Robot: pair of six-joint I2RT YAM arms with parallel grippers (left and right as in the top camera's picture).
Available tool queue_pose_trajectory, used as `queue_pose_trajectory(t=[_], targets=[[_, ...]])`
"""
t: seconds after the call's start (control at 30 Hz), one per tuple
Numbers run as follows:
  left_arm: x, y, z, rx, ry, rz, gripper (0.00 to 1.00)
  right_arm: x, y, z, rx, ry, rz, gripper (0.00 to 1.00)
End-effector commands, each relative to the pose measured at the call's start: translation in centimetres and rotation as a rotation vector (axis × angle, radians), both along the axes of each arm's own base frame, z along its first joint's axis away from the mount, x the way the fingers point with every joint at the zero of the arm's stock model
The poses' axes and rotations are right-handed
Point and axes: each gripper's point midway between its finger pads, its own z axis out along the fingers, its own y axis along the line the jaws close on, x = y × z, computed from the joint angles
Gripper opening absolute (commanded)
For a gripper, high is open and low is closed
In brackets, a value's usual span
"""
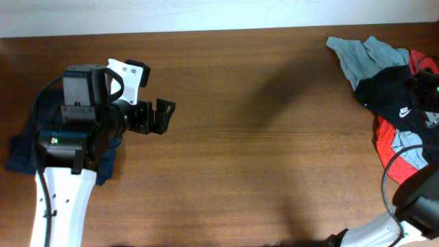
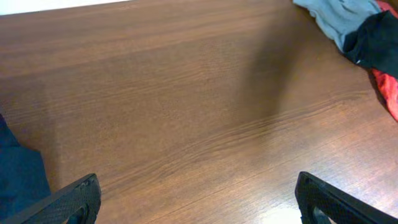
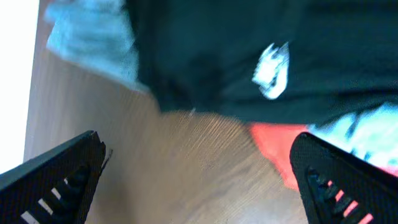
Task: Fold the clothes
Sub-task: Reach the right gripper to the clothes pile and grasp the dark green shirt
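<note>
The black T-shirt (image 1: 391, 89) with a small white swoosh (image 1: 405, 110) lies crumpled in a pile at the table's far right. It also shows in the right wrist view (image 3: 205, 56) and in the left wrist view (image 2: 379, 37). My right gripper (image 3: 196, 143) is open and empty. It hovers over the shirt's edge, its wrist over the pile (image 1: 429, 86). My left gripper (image 1: 163, 115) is open and empty at the far left, well away from the shirt, as the left wrist view (image 2: 198, 180) shows.
A light grey-blue shirt (image 1: 357, 58) and a red garment (image 1: 387, 140) lie in the same pile, partly under the black shirt. A dark navy-blue garment (image 1: 20, 154) lies under my left arm. The brown wooden table (image 1: 260, 151) ends at a white wall behind.
</note>
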Motion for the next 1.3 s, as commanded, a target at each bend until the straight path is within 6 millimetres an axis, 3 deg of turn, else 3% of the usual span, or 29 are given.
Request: queue_pose_trajectory(t=[0.0, 0.1, 0.3, 0.37, 0.43, 0.47, 0.53, 0.6, 0.67, 0.77, 0.87, 0.9, 1.0, 1.07, 1.1, 1.13, 1.27], targets=[[0.7, 0.0, -0.6, 0.006, 0.025, 0.008, 0.99, 0.7, -2.2, -1.9, 0.027, -0.02, -0.05, 0.95], [1.2, 0.0, -1.7, 0.01, 0.058, 0.008, 0.99, 2.0, -3.5, -4.2, 0.014, -0.036, -0.052, 0.96], [1.8, -0.1, -3.3, 0.014, 0.107, 0.008, 0.99, 2.7, -4.4, -8.1, 0.041, -0.016, -0.076, 0.94], [1.9, -0.1, -3.7, 0.016, 0.12, 0.007, 0.99, 3.1, -5.1, -8.8, 0.026, -0.031, -0.079, 0.88], [2.0, -0.1, -3.9, 0.016, 0.125, 0.008, 0.99, 4.1, -5.9, -8.0, -0.013, -0.082, -0.075, 0.78], [2.0, -0.1, -3.9, 0.016, 0.125, 0.007, 0.99, 4.5, -6.2, -7.7, -0.026, -0.103, -0.068, 0.68], [2.0, -0.1, -3.8, 0.018, 0.124, 0.005, 0.99, 5.3, -6.1, -6.8, -0.035, -0.148, -0.032, 0.31], [2.0, -0.1, -3.8, 0.018, 0.124, 0.005, 0.99, 6.0, -5.8, -5.6, -0.012, -0.198, -0.001, 0.08], [1.9, -0.1, -3.9, 0.018, 0.125, 0.005, 0.99, 6.5, -5.3, -4.4, 0.014, -0.245, 0.036, 0.04], [1.8, -0.1, -4.0, 0.019, 0.131, 0.005, 0.99, 7.3, -3.9, -1.4, 0.051, -0.335, 0.105, 0.04], [1.8, -0.1, -3.9, 0.019, 0.13, 0.005, 0.99, 7.7, -1.5, 4.7, 0.062, -0.468, 0.207, 0.04], [1.8, -0.1, -3.9, 0.025, 0.126, -0.004, 0.99, 7.5, -0.3, 7.9, 0.049, -0.524, 0.252, 0.04], [1.8, -0.1, -3.9, 0.03, 0.123, -0.009, 0.99, 6.6, 3.3, 14.9, 0.008, -0.634, 0.35, 0.04], [1.8, -0.1, -3.8, 0.029, 0.12, -0.009, 0.99, 4.9, 7.0, 20.2, -0.043, -0.685, 0.405, 0.04], [1.8, -0.1, -3.8, 0.03, 0.119, -0.009, 0.99, 4.5, 7.9, 21.2, -0.056, -0.695, 0.421, 0.04], [1.8, -0.1, -3.4, 0.033, 0.106, -0.014, 0.99, 3.5, 10.5, 23.9, -0.094, -0.722, 0.465, 0.04], [2.2, 0.6, -0.9, 0.059, 0.035, 0.016, 0.99, 1.6, 16.2, 26.8, -0.149, -0.714, 0.514, 0.04]])
